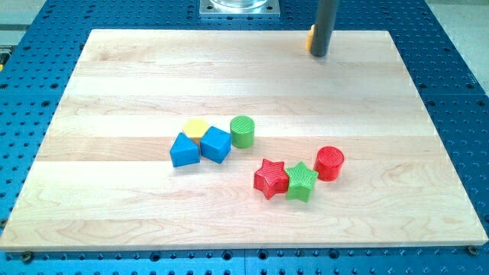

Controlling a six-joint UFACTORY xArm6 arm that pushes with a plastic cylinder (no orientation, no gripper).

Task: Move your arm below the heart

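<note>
My tip [318, 55] rests on the wooden board [114, 76] near its top edge, right of centre. A small yellow-orange block [311, 38] peeks out from the rod's left side, touching or right beside it; most of it is hidden and I cannot tell its shape. No heart shape shows clearly anywhere else. The other blocks lie well below the tip, towards the view's bottom.
At mid-board a yellow block [196, 127], a blue block [184, 150], a blue cube [216, 144] and a green cylinder [243, 131] cluster together. Lower right lie a red star [270, 178], a green star [302, 182] and a red cylinder [329, 163].
</note>
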